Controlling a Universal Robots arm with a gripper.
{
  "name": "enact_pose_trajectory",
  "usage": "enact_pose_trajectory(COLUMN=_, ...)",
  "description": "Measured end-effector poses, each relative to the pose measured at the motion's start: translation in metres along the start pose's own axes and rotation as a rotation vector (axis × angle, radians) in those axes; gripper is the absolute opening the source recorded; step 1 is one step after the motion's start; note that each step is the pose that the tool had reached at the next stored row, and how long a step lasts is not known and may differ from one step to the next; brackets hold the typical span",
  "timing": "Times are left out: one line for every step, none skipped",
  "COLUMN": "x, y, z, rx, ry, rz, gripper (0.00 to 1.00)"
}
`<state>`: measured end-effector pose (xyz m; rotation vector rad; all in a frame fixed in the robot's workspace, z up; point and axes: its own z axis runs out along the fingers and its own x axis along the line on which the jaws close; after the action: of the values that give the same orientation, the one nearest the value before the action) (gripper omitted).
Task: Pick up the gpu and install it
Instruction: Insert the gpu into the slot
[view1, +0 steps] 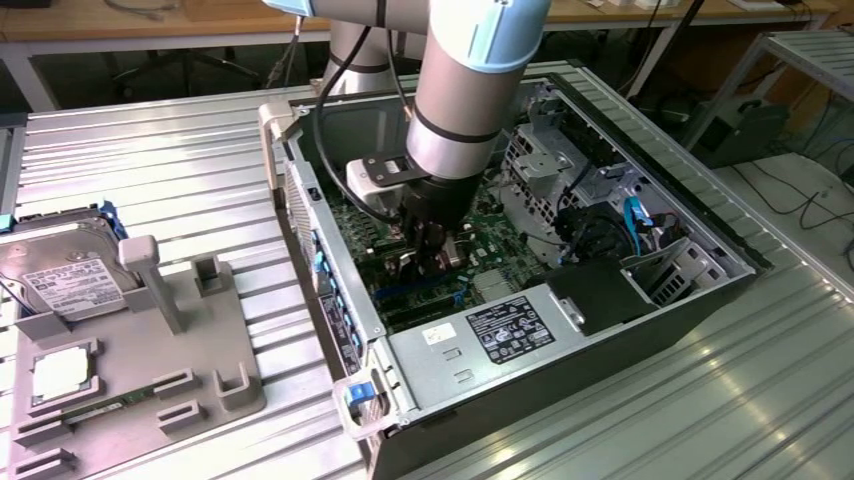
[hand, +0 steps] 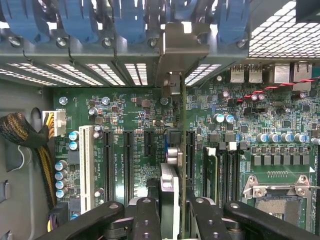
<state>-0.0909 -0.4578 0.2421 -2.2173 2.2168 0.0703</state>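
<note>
The gpu (hand: 182, 150) shows edge-on in the wrist view as a thin green board standing upright over the motherboard (hand: 140, 115). Its silver bracket (hand: 182, 50) lies against the case's rear slot openings. My gripper (hand: 175, 217) is shut on the gpu, with one black finger (hand: 146, 217) on each side of the card. The card's lower edge runs along a black expansion slot (hand: 190, 155); I cannot tell whether it is seated. In the exterior view, the gripper (view1: 434, 262) reaches down into the open computer case (view1: 667, 300), over the motherboard.
A grey parts holder (view1: 147, 370) at the exterior view's left carries a hard drive (view1: 60, 275) and a cpu chip (view1: 63, 372). Inside the case are the power supply (view1: 514, 330), drive cages (view1: 547, 160), blue slot latches (hand: 80, 20), a cable bundle (hand: 25, 135) and the cpu socket (hand: 280, 195).
</note>
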Motion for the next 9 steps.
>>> enact_pose_trajectory(x=0.0, y=0.0, z=0.0003, rx=0.0001, ry=0.0, rz=0.0, gripper=0.28)
enact_pose_trajectory(x=0.0, y=0.0, z=0.0005, rx=0.0001, ry=-0.0001, rz=0.0, gripper=0.28)
enact_pose_trajectory(x=0.0, y=0.0, z=0.0008, rx=0.0002, ry=-0.0003, rz=0.0, gripper=0.28)
enact_pose_trajectory(x=0.0001, y=0.0, z=0.0011, rx=0.0001, ry=0.0, rz=0.0, gripper=0.28)
enact_pose_trajectory(x=0.0, y=-0.0001, z=0.0016, rx=0.0001, ry=-0.0001, rz=0.0, gripper=0.28)
enact_pose_trajectory(x=0.0001, y=-0.0001, z=0.0023, rx=0.0001, ry=-0.0001, rz=0.0, gripper=0.28)
enact_pose_trajectory(x=0.0001, y=-0.0001, z=0.0029, rx=0.0001, ry=-0.0002, rz=0.0, gripper=0.28)
enact_pose_trajectory(x=0.0001, y=-0.0001, z=0.0034, rx=0.0001, ry=-0.0001, rz=0.0, gripper=0.28)
enact_pose_trajectory(x=0.0001, y=-0.0001, z=0.0038, rx=0.0001, ry=0.0, rz=0.0, gripper=0.28)
